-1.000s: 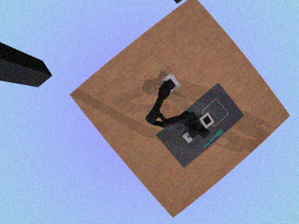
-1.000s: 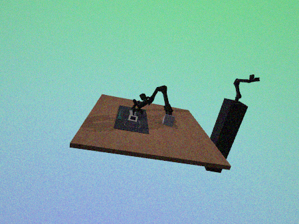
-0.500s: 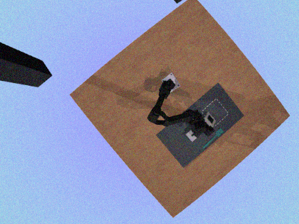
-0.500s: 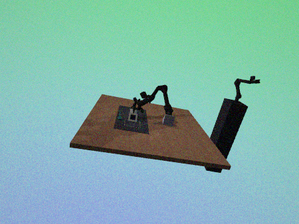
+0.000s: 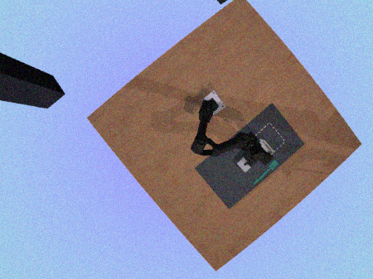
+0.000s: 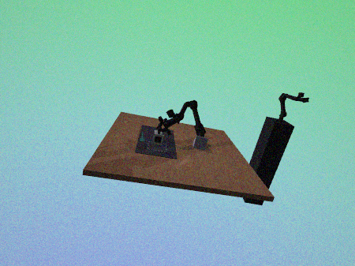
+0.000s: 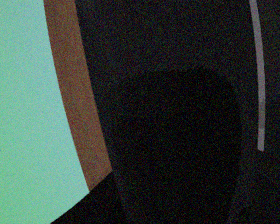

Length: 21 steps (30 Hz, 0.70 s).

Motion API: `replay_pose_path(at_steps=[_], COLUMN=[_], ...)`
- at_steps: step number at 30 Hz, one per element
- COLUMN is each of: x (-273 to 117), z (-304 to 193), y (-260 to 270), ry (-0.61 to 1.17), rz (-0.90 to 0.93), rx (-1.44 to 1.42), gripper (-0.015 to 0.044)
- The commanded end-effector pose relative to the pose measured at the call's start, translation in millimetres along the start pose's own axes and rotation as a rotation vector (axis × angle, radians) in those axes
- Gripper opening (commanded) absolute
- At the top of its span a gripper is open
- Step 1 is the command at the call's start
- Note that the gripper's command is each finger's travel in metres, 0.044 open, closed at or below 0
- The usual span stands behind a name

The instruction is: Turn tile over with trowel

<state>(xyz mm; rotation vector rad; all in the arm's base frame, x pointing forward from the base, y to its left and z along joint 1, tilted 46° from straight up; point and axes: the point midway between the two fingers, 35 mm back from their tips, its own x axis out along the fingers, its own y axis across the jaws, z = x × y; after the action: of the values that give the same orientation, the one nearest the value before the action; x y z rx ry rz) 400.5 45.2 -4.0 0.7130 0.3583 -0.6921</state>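
The tile (image 5: 269, 147) (image 6: 158, 139) stands steeply on edge on the mat (image 5: 224, 188) (image 6: 171, 155), at the near side of the dashed outline (image 5: 270, 123). Its marked face, a dark square in a white border, faces the exterior view. My gripper (image 5: 254, 156) (image 6: 162, 130) is low over the mat behind the tile, shut on the trowel. The dark fingers hide most of the trowel. A pale square piece (image 5: 244, 165) beside the fingers seems to belong to it. A grey bar (image 7: 260, 90) shows in the wrist view; the tile cannot be made out there.
A teal tool (image 5: 263, 175) (image 6: 142, 136) with a wider end lies along the mat's long edge, close to the gripper. The arm's pale base (image 5: 220, 102) (image 6: 200, 142) stands on the wooden table (image 5: 166, 167) (image 6: 118, 163). A dark pedestal (image 6: 272, 147) bears another arm beside the table.
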Motion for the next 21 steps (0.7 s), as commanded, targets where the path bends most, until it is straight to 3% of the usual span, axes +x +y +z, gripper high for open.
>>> replay_pose_path(at_steps=[1, 21], x=[-1, 10], z=[-8, -31], y=[7, -5], ry=[-0.003, -0.003], rz=[0.021, 0.022], rx=[0.012, 0.013], gripper=[0.0, 0.0])
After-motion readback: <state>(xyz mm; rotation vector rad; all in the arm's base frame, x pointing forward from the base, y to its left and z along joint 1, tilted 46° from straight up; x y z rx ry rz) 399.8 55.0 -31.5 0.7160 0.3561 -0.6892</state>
